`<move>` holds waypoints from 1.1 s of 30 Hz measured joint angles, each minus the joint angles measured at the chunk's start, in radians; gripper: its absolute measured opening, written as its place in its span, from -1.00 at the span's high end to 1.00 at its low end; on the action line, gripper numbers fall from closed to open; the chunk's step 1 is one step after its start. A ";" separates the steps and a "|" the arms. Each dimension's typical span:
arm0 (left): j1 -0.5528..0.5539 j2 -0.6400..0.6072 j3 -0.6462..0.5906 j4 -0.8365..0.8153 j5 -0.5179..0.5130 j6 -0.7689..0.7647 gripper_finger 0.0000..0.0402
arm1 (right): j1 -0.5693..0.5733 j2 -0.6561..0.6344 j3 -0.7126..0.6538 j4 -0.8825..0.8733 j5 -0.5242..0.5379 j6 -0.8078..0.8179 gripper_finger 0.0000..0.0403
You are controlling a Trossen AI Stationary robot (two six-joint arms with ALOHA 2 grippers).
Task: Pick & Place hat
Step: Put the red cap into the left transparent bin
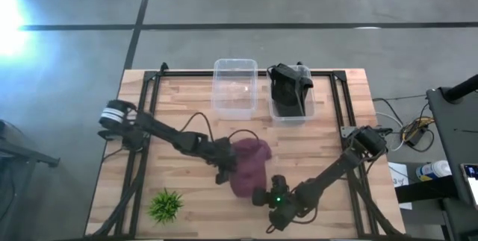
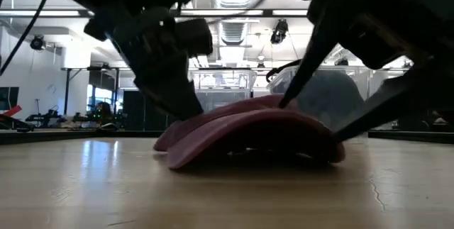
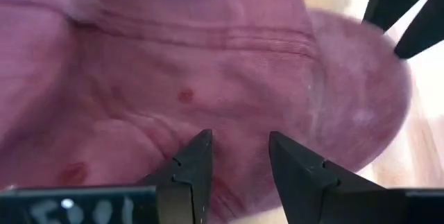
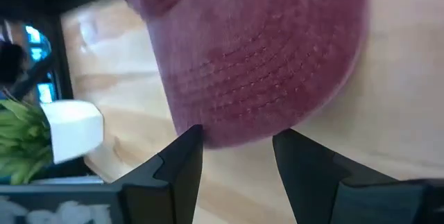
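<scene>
A maroon cap [image 1: 250, 165] lies on the wooden table, crown toward the far side and brim toward the near edge; the low view shows the cap [image 2: 248, 130] resting flat. My left gripper [image 1: 224, 169] is open at the cap's left side, and its wrist view shows the left gripper [image 3: 239, 144] spread over the crown cloth [image 3: 208, 57]. My right gripper [image 1: 259, 195] is open at the near end. In its wrist view the right gripper [image 4: 236, 141] has a finger on each side of the brim's rounded front edge [image 4: 243, 130]. My left gripper comes slanting down from the table's left with its open fingertips [image 3: 201, 148] against or just above the crown's side. I cannot tell whether they touch the cloth. My right gripper's open fingers [image 4: 184, 151] flank the brim's front edge from the near side. Whether they touch it, I cannot tell.
Two clear bins stand at the far edge: an empty one [image 1: 235, 86] and one holding a black cap [image 1: 290, 92]. A small green plant [image 1: 166, 205] in a white pot [image 4: 73, 130] sits near the front left. Bare wood lies between the cap and the bins.
</scene>
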 joint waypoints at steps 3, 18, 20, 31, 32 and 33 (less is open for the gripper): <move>-0.011 0.046 0.010 0.007 0.072 -0.085 0.33 | -0.008 -0.005 -0.001 -0.042 0.035 0.000 0.15; -0.095 0.070 0.066 0.074 0.050 -0.149 0.33 | -0.044 -0.019 -0.006 -0.003 0.081 -0.158 0.15; -0.095 0.070 0.080 0.096 0.046 -0.124 0.33 | -0.047 -0.021 -0.006 0.010 0.089 -0.198 0.16; -0.096 -0.040 0.149 -0.044 0.013 -0.099 0.33 | -0.051 -0.163 -0.008 -0.155 0.092 -0.349 0.73; -0.096 -0.069 0.148 -0.066 0.003 -0.099 0.33 | -0.051 -0.186 -0.008 -0.202 0.094 -0.360 0.82; -0.095 -0.101 0.147 -0.094 -0.002 -0.099 0.33 | -0.053 -0.207 -0.008 -0.240 0.106 -0.377 0.89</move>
